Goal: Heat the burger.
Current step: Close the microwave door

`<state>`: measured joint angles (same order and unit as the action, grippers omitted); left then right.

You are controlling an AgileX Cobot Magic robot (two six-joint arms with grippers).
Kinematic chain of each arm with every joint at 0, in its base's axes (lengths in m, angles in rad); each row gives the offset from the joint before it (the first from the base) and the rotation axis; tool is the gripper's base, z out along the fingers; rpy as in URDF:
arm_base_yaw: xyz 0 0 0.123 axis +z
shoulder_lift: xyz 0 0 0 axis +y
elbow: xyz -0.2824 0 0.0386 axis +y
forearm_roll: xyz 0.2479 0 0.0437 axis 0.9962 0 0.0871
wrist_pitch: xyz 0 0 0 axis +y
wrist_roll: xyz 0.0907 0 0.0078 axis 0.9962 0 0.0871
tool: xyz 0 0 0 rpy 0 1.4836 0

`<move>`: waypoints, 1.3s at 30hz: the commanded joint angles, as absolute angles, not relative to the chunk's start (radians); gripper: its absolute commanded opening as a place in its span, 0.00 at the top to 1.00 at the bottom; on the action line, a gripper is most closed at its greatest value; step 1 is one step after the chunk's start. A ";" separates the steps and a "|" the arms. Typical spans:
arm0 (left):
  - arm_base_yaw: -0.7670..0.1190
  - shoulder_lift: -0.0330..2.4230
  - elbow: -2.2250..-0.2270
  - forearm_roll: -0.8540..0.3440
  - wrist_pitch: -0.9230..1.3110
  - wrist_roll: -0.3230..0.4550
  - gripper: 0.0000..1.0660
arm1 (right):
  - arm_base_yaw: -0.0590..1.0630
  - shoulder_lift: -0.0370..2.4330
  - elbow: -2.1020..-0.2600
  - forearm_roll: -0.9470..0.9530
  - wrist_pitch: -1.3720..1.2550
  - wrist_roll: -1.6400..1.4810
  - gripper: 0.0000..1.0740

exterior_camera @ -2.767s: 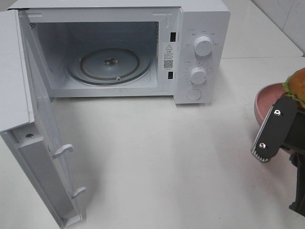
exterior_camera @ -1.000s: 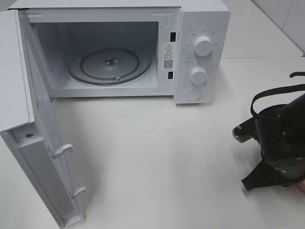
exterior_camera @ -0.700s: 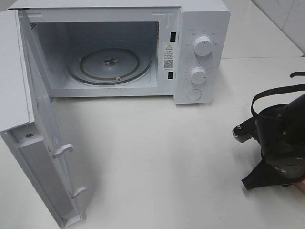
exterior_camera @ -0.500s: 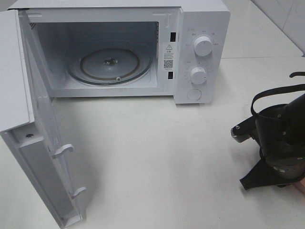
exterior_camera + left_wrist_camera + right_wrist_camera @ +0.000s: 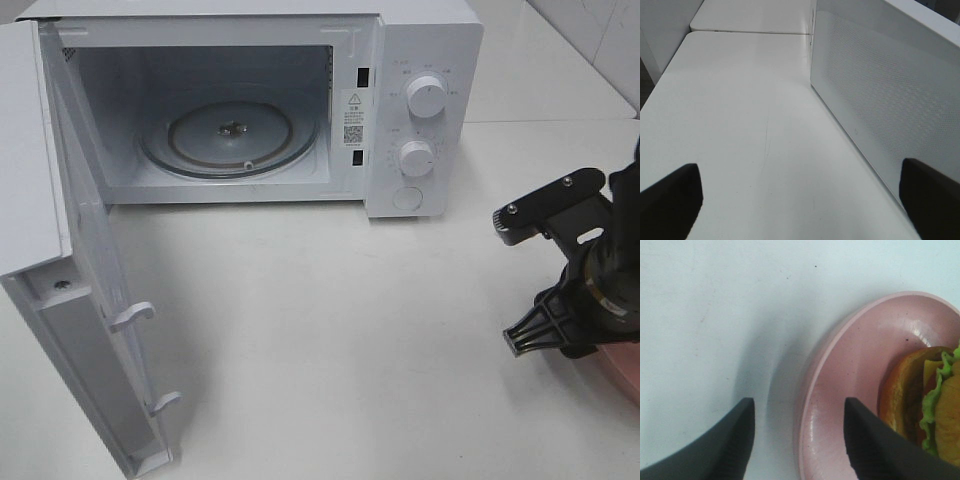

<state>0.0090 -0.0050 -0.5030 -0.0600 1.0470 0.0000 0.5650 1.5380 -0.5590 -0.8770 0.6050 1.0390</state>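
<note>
The burger (image 5: 935, 400), with brown bun and green lettuce edge, lies on the pink plate (image 5: 840, 370) in the right wrist view. My right gripper (image 5: 799, 405) is open and straddles the plate's near rim. One finger (image 5: 735, 440) is outside over the table and the other finger (image 5: 875, 440) is over the plate, short of the burger. From the high camera the right gripper (image 5: 508, 280) stands at the far right. Only a corner of the pink plate (image 5: 625, 365) shows under it, and the burger is hidden there. My left gripper (image 5: 800, 200) is wide open over bare table.
The white microwave (image 5: 420, 100) stands at the back with its door (image 5: 90, 300) swung open to the left and its glass turntable (image 5: 230, 135) bare. The left gripper hovers beside the door's meshed outer face (image 5: 880, 90).
The right gripper's jaws have spread apart and the arm has lifted and turned. A corner of the pink plate now shows beneath it. The left gripper has not moved.
</note>
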 commanded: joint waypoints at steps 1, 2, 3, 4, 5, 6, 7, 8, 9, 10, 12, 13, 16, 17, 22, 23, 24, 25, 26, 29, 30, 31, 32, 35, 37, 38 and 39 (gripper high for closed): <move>0.011 -0.013 -0.501 -0.057 1.038 0.000 0.06 | 0.560 1.466 -0.564 -0.792 0.582 0.906 0.47; 0.011 -0.013 -0.501 -0.057 1.038 0.000 0.06 | 0.560 1.466 -0.564 -0.792 0.582 0.906 0.47; 0.011 -0.013 -0.501 -0.057 1.038 0.000 0.06 | 0.560 1.417 -0.564 -0.738 0.557 0.829 0.42; 0.011 -0.013 -0.501 -0.057 1.038 0.000 0.06 | 0.560 1.399 -0.564 -0.716 0.550 0.801 0.40; 0.011 -0.013 -0.501 -0.057 1.038 0.000 0.06 | 0.560 1.399 -0.564 -0.716 0.550 0.801 0.40; 0.011 -0.013 -0.501 -0.057 1.038 0.000 0.06 | 0.560 1.355 -0.564 -0.655 0.533 0.733 0.36; 0.011 -0.013 -0.501 -0.057 1.038 0.000 0.06 | 0.560 1.355 -0.564 -0.655 0.533 0.733 0.36; 0.011 -0.013 -0.501 -0.057 1.038 0.000 0.06 | 0.560 1.331 -0.565 -0.625 0.531 0.701 0.34; 0.011 -0.013 -0.501 -0.057 1.038 0.000 0.06 | 0.560 1.282 -0.565 -0.573 0.533 0.646 0.31; 0.011 -0.013 -0.501 -0.057 1.038 0.000 0.06 | 0.560 1.282 -0.565 -0.573 0.533 0.646 0.31; 0.011 -0.013 -0.501 -0.057 1.038 0.000 0.06 | 0.560 1.212 -0.565 -0.506 0.542 0.581 0.28; 0.011 -0.013 -0.501 -0.057 1.038 0.000 0.06 | 0.560 1.212 -0.565 -0.506 0.542 0.581 0.28; 0.011 -0.013 -0.501 -0.057 1.038 0.000 0.06 | 0.560 1.139 -0.565 -0.451 0.543 0.539 0.29; 0.011 -0.013 -0.501 -0.057 1.038 0.000 0.06 | 0.560 1.088 -0.565 -0.419 0.553 0.512 0.29; 0.011 -0.013 -0.501 -0.057 1.038 0.000 0.06 | 0.560 0.995 -0.565 -0.341 0.633 0.441 0.29; 0.011 -0.013 -0.501 -0.057 1.038 0.000 0.06 | 0.560 0.978 -0.565 -0.329 0.654 0.424 0.29; 0.011 -0.013 -0.501 -0.057 1.038 0.000 0.06 | 0.560 0.978 -0.565 -0.329 0.654 0.424 0.29; 0.011 -0.013 -0.501 -0.057 1.038 0.000 0.06 | 0.560 0.951 -0.565 -0.295 0.699 0.388 0.29; 0.011 -0.013 -0.501 -0.057 1.038 0.000 0.06 | 0.560 0.951 -0.565 -0.295 0.699 0.388 0.29; 0.011 -0.013 -0.501 -0.057 1.038 0.000 0.06 | 0.560 0.913 -0.581 -0.248 0.772 0.334 0.29; 0.011 -0.013 -0.501 -0.057 1.038 0.000 0.06 | 0.560 0.894 -0.602 -0.227 0.820 0.295 0.29; 0.011 -0.013 -0.501 -0.057 1.038 0.000 0.06 | 0.560 0.885 -0.613 -0.218 0.844 0.279 0.29; 0.011 -0.013 -0.501 -0.057 1.038 0.000 0.06 | 0.560 0.885 -0.613 -0.218 0.844 0.279 0.29; 0.011 -0.013 -0.501 -0.057 1.038 0.000 0.06 | 0.560 0.852 -0.648 -0.207 0.903 0.255 0.29; 0.011 -0.013 -0.501 -0.057 1.038 0.000 0.06 | 0.560 0.814 -0.661 -0.201 0.951 0.247 0.29; 0.011 -0.013 -0.501 -0.057 1.038 0.000 0.06 | 0.560 0.814 -0.661 -0.201 0.951 0.247 0.29; 0.011 -0.013 -0.501 -0.057 1.038 0.000 0.06 | 0.560 0.777 -0.660 -0.200 0.979 0.241 0.29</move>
<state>0.0090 -0.0050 -0.5030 -0.0600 1.0470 0.0000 0.5650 0.7830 -0.6560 -0.1990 0.9650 0.2560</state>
